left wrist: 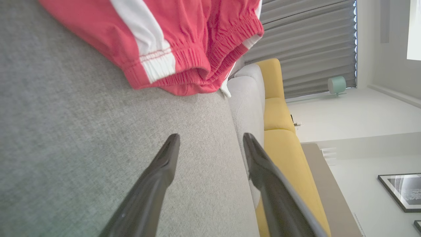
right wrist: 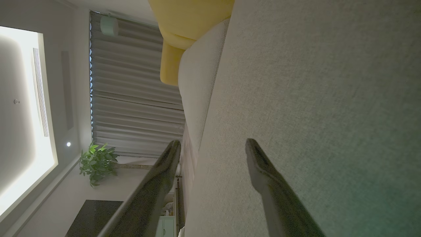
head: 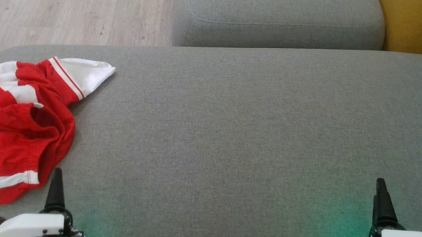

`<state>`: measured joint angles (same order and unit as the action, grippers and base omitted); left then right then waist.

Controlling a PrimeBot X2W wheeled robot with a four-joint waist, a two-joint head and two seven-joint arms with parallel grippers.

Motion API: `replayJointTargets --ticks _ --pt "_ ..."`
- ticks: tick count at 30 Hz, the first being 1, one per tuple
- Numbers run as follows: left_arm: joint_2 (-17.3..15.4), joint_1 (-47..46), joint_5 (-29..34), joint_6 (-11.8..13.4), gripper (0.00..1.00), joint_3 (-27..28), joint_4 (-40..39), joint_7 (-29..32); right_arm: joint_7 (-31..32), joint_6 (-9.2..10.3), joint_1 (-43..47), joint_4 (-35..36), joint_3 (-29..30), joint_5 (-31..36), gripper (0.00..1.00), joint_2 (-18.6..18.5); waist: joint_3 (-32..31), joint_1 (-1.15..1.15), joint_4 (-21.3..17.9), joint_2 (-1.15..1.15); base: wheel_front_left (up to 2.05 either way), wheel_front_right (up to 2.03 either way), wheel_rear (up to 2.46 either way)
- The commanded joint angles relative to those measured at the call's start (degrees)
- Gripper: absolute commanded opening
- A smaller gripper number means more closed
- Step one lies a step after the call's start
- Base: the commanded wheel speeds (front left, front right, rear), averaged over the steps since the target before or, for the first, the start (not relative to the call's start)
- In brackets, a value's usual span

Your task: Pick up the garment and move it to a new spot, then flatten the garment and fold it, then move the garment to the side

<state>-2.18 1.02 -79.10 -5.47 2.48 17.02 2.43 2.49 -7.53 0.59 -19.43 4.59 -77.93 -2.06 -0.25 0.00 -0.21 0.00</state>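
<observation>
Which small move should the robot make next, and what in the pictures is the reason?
Probably reach the left gripper forward to the crumpled red garment: its jaws are open and empty, and the garment lies just ahead, untouched on the grey cushion.

Count for your log: you have one garment [head: 13,129], red and white. Two end effectors: the left end effector [left wrist: 210,136] and the right end effector [right wrist: 212,141]. Two grey cushions: the large grey cushion [head: 256,131] and the smaller grey cushion [head: 276,19] behind it. One potted plant [right wrist: 97,161]. Two framed pictures [left wrist: 399,191].
</observation>
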Motion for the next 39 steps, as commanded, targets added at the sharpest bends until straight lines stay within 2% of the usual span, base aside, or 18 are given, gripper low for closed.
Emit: replayJointTargets --ticks 1,19,39 --pt "-0.3 -1.7 1.2 0.0 1.00 0.1 -2.2 -0.5 -0.5 0.01 -2.1 2.1 -0.4 1.3 1.00 -0.3 0.0 0.00 0.0 0.00 0.00 0.00 0.00" --pt "-0.4 -0.8 15.6 2.3 1.00 -2.4 -5.1 -3.7 -3.7 0.01 -1.5 4.4 -2.8 16.5 1.00 -0.4 -0.5 0.00 0.1 0.00 0.00 0.00 0.00" --pt "-0.5 -0.2 28.3 4.5 1.00 -4.5 -7.4 -6.9 -6.9 0.02 -1.2 5.4 -4.5 30.7 1.00 -0.5 -1.0 0.00 0.0 0.00 0.00 0.00 0.00"
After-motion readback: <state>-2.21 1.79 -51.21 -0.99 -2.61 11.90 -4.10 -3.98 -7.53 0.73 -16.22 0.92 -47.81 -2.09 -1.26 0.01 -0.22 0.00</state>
